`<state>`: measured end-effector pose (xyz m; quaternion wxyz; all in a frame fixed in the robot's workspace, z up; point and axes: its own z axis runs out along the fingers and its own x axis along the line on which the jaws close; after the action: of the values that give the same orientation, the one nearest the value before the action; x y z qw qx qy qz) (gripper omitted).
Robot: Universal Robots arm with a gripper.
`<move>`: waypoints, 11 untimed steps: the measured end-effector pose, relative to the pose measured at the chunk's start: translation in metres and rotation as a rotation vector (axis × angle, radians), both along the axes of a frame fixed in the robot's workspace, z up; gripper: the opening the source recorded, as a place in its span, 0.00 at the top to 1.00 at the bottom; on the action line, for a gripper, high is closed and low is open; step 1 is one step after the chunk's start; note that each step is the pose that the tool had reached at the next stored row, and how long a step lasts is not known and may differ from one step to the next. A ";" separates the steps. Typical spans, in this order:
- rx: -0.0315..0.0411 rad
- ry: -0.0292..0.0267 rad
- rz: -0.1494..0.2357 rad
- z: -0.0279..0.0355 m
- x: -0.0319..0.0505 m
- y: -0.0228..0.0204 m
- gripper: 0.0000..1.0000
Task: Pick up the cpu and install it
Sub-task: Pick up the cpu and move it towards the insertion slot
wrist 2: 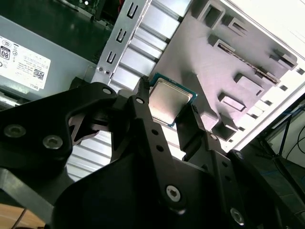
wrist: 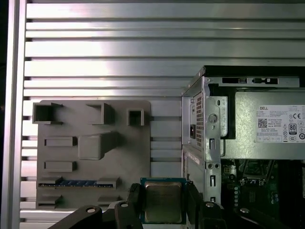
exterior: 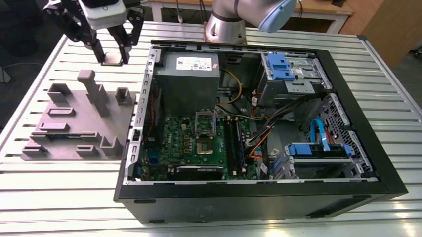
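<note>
Holds the cpu (wrist: 163, 202), a small flat square chip with a silvery-grey metal top inside a green rim, between the black linkage fingers (wrist: 135, 198) of the gripper (wrist: 163, 194), with jaws narrowed to the chip's width and pressed against two opposite edges. Lies flat in that grip, metal top turned toward the cameras in both wrist views. Being square, offers no long axis; in the first wrist view, sits with its edges squared to the slats of the silver ribbed aluminium table (wrist: 95, 47). Hangs clear of the table surface, touched by nothing but the fingers. In the exterior view, hovers past the far end of the grey moulded plastic fixture plate (exterior: 79, 123), at the exterior view's left of the open black tower computer case (exterior: 264, 197), near that case's rear corner. In the first wrist view, overlaps the strip between the fixture plate's corner and the case's perforated metal wall. Inside the case: a large grey metal power supply box with a white label (exterior: 188, 74) and a green motherboard (exterior: 191, 143) carrying a square processor socket (exterior: 204, 143) in a metal frame, well apart from the chip. On the fixture plate: raised blocks, square pockets, and one slot bearing a dark strip with blue patches (wrist: 71, 182).
</note>
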<state>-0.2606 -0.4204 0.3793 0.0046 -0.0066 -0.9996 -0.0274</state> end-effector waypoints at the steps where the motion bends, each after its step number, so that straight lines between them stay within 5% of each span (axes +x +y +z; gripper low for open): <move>1: 0.0000 0.0000 0.000 -0.0001 0.0003 -0.0005 0.53; 6: -0.0001 0.0000 -0.002 -0.0005 0.0005 -0.0103 0.53; 11: -0.0003 0.0000 -0.007 -0.0016 0.0108 -0.0106 0.53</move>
<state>-0.2498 -0.4310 0.3777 0.0045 -0.0100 -0.9996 -0.0273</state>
